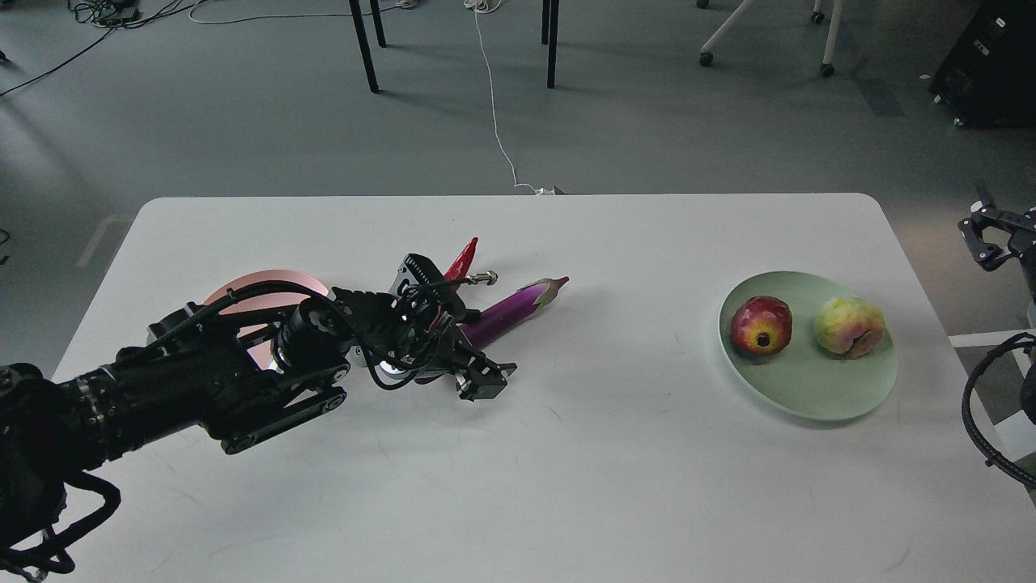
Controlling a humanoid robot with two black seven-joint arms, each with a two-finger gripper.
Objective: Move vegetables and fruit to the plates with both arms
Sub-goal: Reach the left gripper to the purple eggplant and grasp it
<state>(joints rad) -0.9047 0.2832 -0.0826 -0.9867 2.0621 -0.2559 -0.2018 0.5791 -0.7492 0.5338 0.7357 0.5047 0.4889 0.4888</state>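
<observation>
The purple eggplant lies at the table's middle, its near end hidden under my left wrist. Only the red tip of the chili pepper shows behind that wrist. My left gripper is low over the eggplant's near end; its dark fingers blend together, so I cannot tell whether they hold it. The pink plate is mostly hidden behind my left arm. The mint green plate at the right holds the pomegranate and the yellow-green and pink fruit. My right gripper shows small at the right edge, off the table.
The white table has its right edge just beyond the green plate. Black cables loop at the right edge. Chair and table legs and a white cord stand on the floor behind the table.
</observation>
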